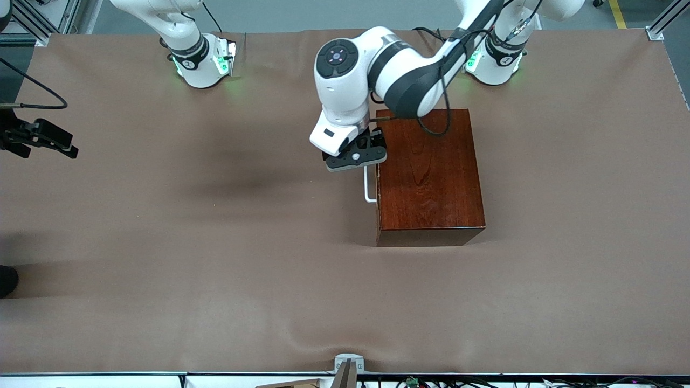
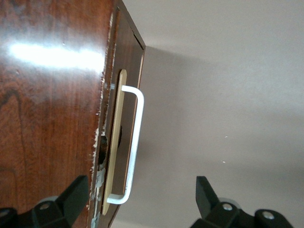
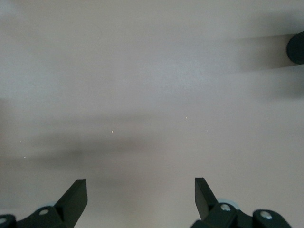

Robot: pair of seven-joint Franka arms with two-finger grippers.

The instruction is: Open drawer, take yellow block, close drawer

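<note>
You're at the first step: the drawer sits shut in the box, near the table's middle toward the left arm's end. Your left gripper hangs over the handle with fingers spread wide, one over the box top, one over the cloth, holding nothing. Next, I judge, lower it until the bar lies between the fingers, close, then pull straight out. The block isn't visible; presumably it's inside. Your right gripper waits, wide and empty, over bare cloth at the right arm's end.
</note>
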